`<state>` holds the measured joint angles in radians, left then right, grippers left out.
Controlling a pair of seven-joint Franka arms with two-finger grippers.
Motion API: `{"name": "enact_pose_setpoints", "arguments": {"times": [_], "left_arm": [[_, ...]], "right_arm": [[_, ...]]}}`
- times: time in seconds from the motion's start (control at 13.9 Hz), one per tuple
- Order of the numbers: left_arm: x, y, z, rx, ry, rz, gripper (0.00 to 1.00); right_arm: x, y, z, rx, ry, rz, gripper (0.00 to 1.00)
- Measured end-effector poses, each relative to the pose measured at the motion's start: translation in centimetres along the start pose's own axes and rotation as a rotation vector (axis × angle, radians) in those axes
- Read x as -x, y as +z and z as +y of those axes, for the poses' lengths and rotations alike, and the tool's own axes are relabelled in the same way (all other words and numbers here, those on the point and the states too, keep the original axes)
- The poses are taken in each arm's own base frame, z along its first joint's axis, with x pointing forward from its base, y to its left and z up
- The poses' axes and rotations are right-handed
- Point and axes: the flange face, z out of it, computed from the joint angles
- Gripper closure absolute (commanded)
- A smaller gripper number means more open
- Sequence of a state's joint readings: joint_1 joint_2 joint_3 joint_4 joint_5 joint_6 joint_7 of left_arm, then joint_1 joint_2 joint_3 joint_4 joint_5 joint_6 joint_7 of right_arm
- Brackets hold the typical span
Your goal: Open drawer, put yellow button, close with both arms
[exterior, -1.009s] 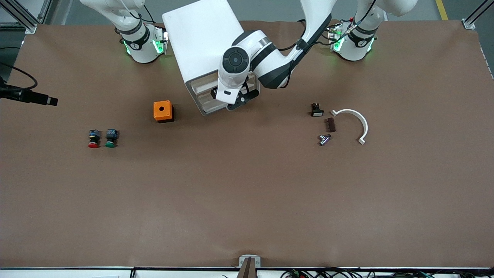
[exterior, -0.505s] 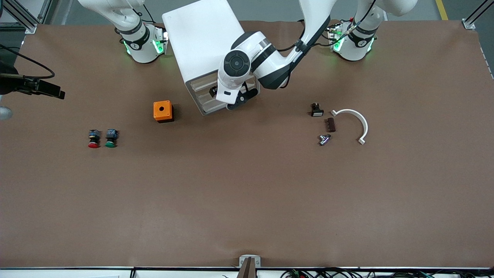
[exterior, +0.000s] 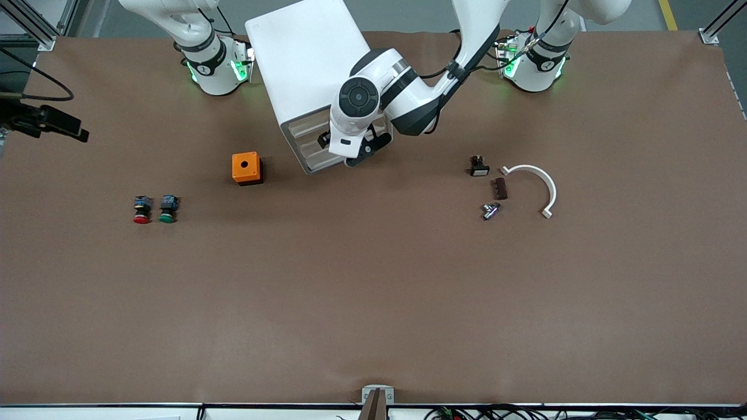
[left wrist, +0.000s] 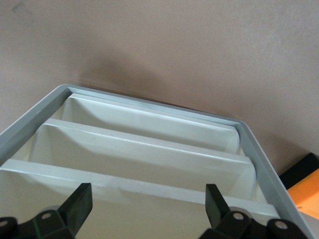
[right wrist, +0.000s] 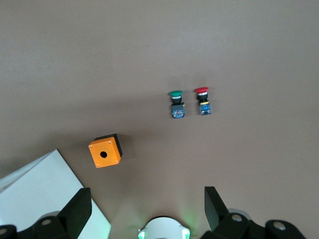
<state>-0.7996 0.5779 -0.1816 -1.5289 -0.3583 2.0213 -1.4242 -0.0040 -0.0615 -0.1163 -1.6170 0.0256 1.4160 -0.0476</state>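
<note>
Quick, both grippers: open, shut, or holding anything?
Left gripper: open, empty, at the front of the white four-drawer cabinet.
Right gripper: open, empty, up over the brown table.

We looked for words, numbers, labels and signs, and we can read none. Each arm's base has a small dark mark on its black band, but it is too tiny for us to tell what it says. The white cabinet (exterior: 303,64), the orange box (exterior: 246,168) and the red (exterior: 140,209) and green (exterior: 167,208) buttons on the bench show no writing that we can see.
</note>
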Motion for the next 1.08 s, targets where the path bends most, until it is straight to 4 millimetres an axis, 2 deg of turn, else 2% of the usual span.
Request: {"name": "enact_pose_setpoints", "arguments": {"times": [0.14, 0.22, 0.43, 0.5, 0.72, 0.94, 1.08], "left_arm": [[-3.0, -2.3, 0.2, 0.035, -0.041, 0.007, 0.0], [-5.5, -4.5, 0.2, 0.06, -0.065, 0.023, 0.0], [-14.1, -14.2, -2.2, 0.046, -0.077, 0.14, 0.0], [-15.9, -17.2, -3.5, 0.023, -0.05, 0.194, 0.0], [-18.5, -24.4, -7.7, 0.0, 0.049, 0.254, 0.0], [-22.0, -30.6, -14.1, -0.059, 0.182, 0.229, 0.0], [-24.3, -33.6, -18.4, -0.097, 0.282, 0.195, 0.0]], "right_arm": [[0.6, -0.5, 1.2, -0.005, -0.026, 0.003, 0.0], [0.8, -0.4, 1.6, -0.007, -0.024, -0.008, 0.0], [0.7, -0.5, 1.4, -0.003, -0.028, 0.001, 0.0], [0.6, -0.5, 1.0, -0.001, -0.034, 0.003, 0.0], [1.0, -0.8, 0.5, 0.002, -0.043, 0.007, 0.0], [1.8, -0.6, 0.4, 0.0, -0.045, 0.001, 0.0], [1.9, -0.5, -0.7, 0.002, -0.067, -0.001, 0.0]]}}
